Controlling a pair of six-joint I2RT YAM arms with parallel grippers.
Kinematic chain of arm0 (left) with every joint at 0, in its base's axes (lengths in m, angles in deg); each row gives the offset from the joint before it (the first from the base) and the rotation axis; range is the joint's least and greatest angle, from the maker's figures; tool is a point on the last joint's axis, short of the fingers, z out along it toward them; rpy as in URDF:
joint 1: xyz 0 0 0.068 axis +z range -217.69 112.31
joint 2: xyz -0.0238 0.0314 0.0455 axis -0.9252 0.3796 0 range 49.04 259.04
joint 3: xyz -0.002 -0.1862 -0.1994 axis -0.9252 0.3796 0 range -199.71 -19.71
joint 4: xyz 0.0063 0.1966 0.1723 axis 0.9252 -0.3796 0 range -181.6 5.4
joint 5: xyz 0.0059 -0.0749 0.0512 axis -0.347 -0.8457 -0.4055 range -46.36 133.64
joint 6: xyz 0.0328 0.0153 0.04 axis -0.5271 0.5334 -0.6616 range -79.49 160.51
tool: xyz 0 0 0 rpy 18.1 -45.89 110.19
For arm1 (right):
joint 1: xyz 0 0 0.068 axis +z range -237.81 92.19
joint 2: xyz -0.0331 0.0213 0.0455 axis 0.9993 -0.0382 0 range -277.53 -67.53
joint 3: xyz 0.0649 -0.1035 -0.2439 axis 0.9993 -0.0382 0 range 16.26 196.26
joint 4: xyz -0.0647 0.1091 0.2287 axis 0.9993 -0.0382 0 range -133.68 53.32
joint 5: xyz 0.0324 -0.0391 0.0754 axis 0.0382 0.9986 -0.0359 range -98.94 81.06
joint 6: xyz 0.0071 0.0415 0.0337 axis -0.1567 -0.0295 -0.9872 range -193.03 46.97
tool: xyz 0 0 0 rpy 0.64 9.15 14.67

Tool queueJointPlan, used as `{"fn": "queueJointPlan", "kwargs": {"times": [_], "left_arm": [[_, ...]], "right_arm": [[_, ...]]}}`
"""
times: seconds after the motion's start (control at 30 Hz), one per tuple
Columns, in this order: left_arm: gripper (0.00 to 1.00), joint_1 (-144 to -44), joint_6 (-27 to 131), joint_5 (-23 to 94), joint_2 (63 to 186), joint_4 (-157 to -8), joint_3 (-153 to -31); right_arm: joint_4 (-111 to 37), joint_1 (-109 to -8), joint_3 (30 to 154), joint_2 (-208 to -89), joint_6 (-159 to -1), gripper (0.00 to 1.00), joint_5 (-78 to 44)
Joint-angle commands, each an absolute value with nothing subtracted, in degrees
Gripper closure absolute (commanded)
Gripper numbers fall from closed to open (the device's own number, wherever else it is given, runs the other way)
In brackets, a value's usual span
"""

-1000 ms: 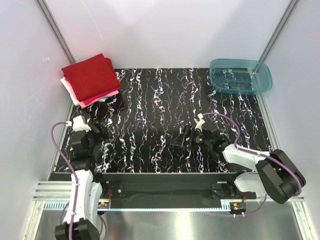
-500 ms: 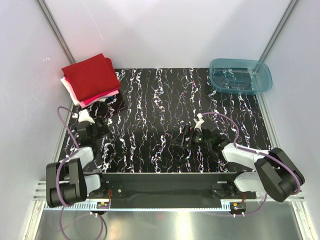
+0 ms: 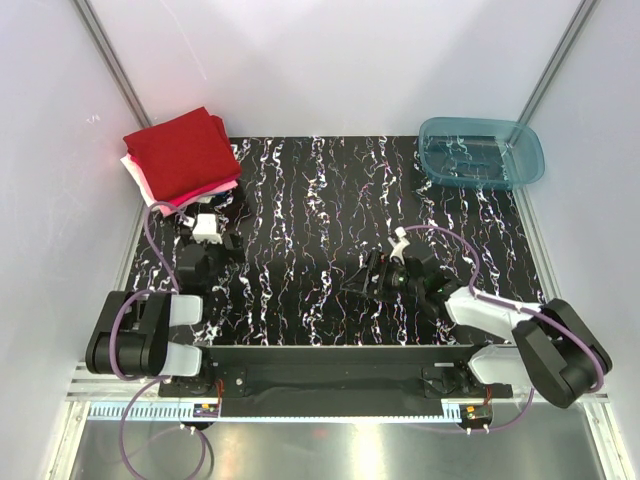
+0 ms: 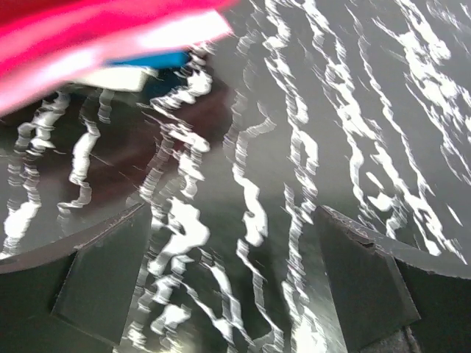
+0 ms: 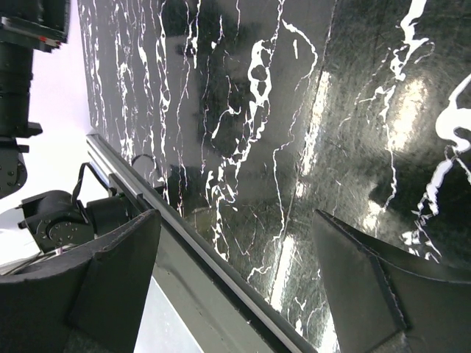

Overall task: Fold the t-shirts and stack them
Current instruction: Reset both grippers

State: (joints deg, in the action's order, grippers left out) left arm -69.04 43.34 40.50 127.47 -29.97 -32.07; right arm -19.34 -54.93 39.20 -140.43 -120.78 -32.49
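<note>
**A:** What do we have between the left fingers?

**B:** Nothing. The left gripper (image 4: 235, 283) stands at full spread, and only bare table (image 4: 280, 147) shows between its fingers (image 4: 103, 287). Just ahead of them, off to their left, lies the stack (image 4: 81, 40) of folded shirts, with the red shirt (image 3: 180, 152) on top.

**A:** And the right gripper?

**B:** The right gripper (image 5: 235, 272) is also spread wide and holds nothing. Table lies under its fingers. The stack is well apart from them, and so is the tub (image 3: 480, 152).

**A:** What differs from a second ago?

**B:** The left arm has folded back, and its gripper has swung inward to the stack's near edge. The right arm and the stack have not shifted.

**A:** What does that mean for the task?

**B:** We see no loose shirt, so we judge the stacking done or nearly so.
</note>
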Motion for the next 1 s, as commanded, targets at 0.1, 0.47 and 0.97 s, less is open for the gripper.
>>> {"fn": "queueJointPlan", "kwargs": {"times": [0.1,0.47,0.97], "left_arm": [[0.01,-70.42,40.34,51.54,128.05,-20.45,-32.73],[0.01,-70.59,40.34,51.55,127.79,-22.11,-33.43],[0.01,-70.59,40.34,51.55,127.7,-22.2,-33.51]], "right_arm": [[-28.75,-55.29,47.17,-129.33,-113.39,0.03,-21.14],[-40.74,-55.55,53.01,-122.29,-85.61,0.0,26.71],[-6.29,-76.36,34.47,-128.15,-77.6,0.0,20.52]]}}
